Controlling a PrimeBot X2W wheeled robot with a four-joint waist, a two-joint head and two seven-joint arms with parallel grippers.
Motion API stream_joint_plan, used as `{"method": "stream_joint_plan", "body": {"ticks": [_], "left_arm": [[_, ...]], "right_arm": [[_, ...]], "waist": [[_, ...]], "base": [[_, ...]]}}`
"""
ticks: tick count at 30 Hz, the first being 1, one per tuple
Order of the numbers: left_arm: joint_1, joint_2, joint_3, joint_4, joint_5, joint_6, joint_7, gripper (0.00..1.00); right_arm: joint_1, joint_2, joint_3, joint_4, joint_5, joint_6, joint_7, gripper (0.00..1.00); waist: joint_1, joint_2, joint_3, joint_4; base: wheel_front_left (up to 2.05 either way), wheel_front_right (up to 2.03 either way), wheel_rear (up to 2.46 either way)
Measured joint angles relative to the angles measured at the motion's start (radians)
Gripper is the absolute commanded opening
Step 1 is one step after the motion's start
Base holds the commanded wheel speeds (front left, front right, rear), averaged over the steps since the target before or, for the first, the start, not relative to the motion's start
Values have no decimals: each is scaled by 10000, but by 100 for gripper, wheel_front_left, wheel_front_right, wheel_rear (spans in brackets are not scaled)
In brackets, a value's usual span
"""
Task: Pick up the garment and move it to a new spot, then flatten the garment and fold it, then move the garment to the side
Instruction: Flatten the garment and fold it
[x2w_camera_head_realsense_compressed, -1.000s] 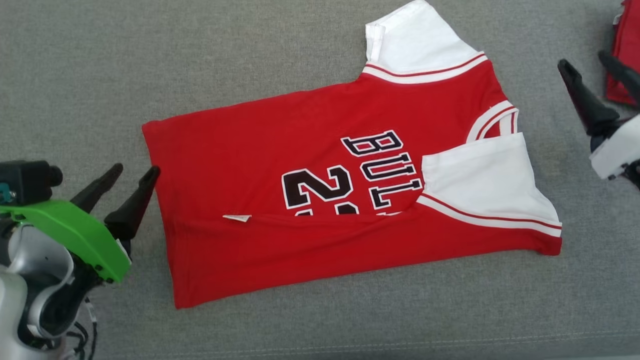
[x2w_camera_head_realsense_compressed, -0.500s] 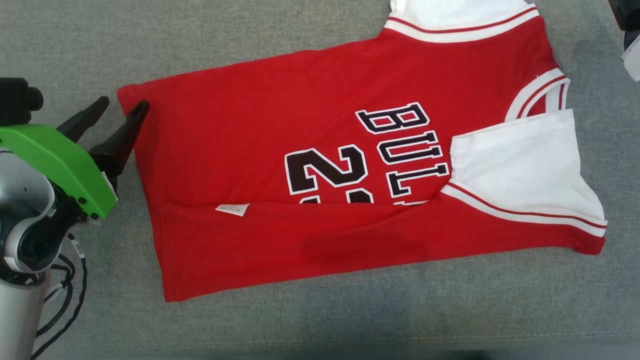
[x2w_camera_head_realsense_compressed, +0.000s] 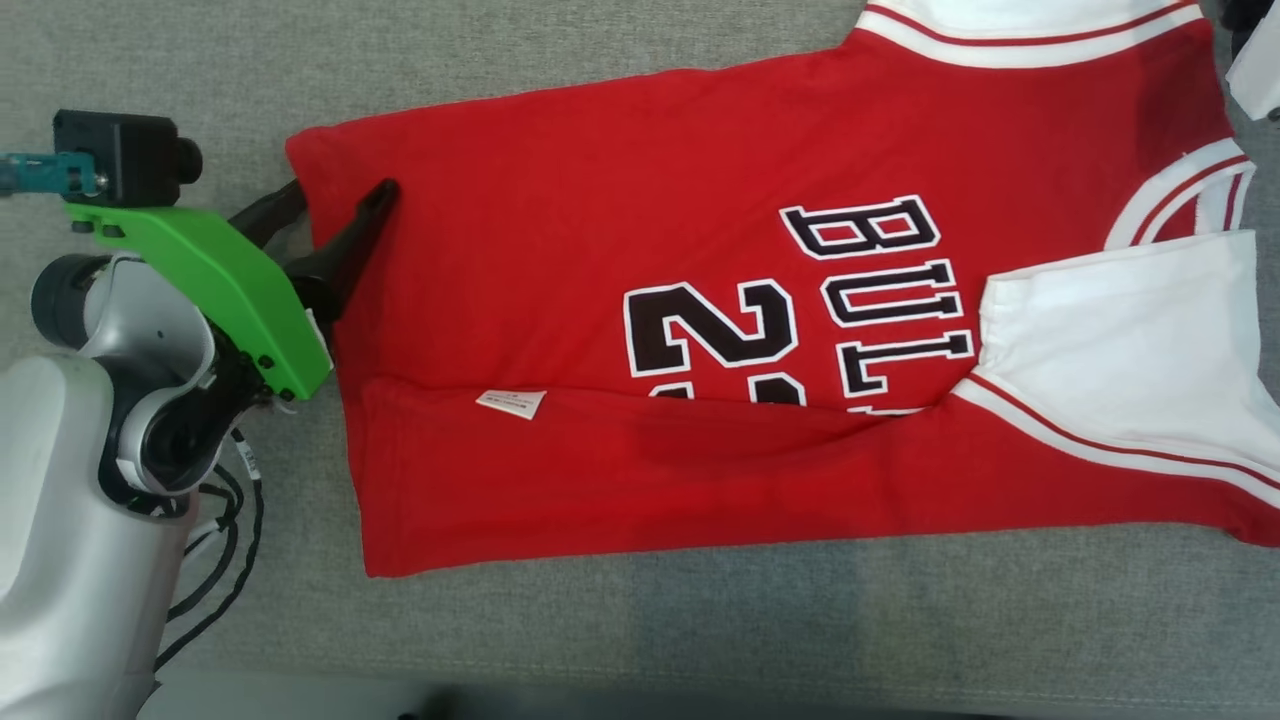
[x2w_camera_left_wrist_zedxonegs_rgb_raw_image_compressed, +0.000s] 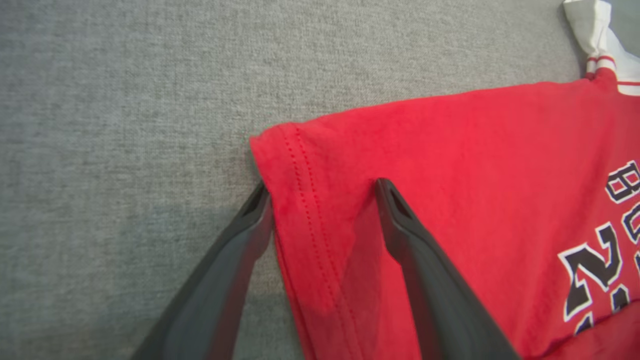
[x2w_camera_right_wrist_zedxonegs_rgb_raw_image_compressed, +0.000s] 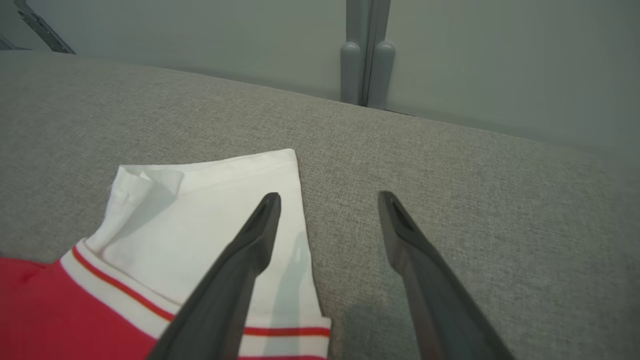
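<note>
While I watch from head cam, red knit jersey (x2w_camera_head_realsense_compressed: 600, 230) w/ black-white lettering lies flat on grey woven fabric surface (x2w_camera_head_realsense_compressed: 700, 620), near long edge folded over itself. L gripper (x2w_camera_left_wrist_zedxonegs_rgb_raw_image_compressed: 321, 185) jaws wide, straddling hem corner (x2w_camera_left_wrist_zedxonegs_rgb_raw_image_compressed: 280, 145): one finger over red cloth, other just beside edge, over grey. R gripper (x2w_camera_right_wrist_zedxonegs_rgb_raw_image_compressed: 328, 195) wide too, nothing held; one finger over white sleeve (x2w_camera_right_wrist_zedxonegs_rgb_raw_image_compressed: 200, 210), other over bare surface.

Red-and-white garment (x2w_camera_head_realsense_compressed: 700, 300) lies flat, partly folded.

Red jersey (x2w_camera_head_realsense_compressed: 600, 250) on grey fabric surface (x2w_camera_head_realsense_compressed: 700, 630)
</note>
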Motion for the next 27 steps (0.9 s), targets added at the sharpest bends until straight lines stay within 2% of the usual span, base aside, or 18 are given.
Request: {"method": "stream_joint_plan", "body": {"ticks": [4, 6, 9, 10, 12, 16, 17, 27], "left_arm": [[-272, -251, -174, 165, 0, -107, 42, 100], [-408, -420, -282, 226, 0, -167, 81, 93], [-558, -573, -384, 359, 0, -257, 65, 89], [-594, -637, -401, 408, 0, -286, 65, 86], [-691, -719, -430, 487, 0, -313, 63, 72], [-818, -792, -535, 604, 2, -426, -25, 58], [-842, -802, -545, 631, 0, -458, -50, 50], [-1097, -894, -606, 905, 0, -593, -140, 42]], "right_arm": [[-188, 169, -58, 360, 2, -86, 96, 100], [-258, 234, -31, 545, 2, -86, 138, 100], [-295, 257, -4, 842, -6, -94, 138, 100], [-299, 272, -10, 922, -4, -134, 138, 100], [-371, 293, -23, 1043, -4, -174, 138, 100], [-716, 278, -17, 1313, -104, -173, 102, 100], [-758, 303, -4, 1373, -123, -173, 81, 100], [-1116, 462, 69, 1825, -180, -171, 4, 100]], "waist": [[0, 0, 79, 298], [0, 0, 136, 443], [0, 0, 216, 658], [0, 0, 240, 727], [0, -1, 290, 851], [0, 0, 399, 1065], [0, 0, 420, 1104], [0, 0, 582, 1238]], "base": [[0, 0, 0], [0, 0, 0], [0, 0, 0], [0, 0, 0], [0, 0, 0], [0, 0, 0], [0, 0, 0], [0, 0, 0]]}}
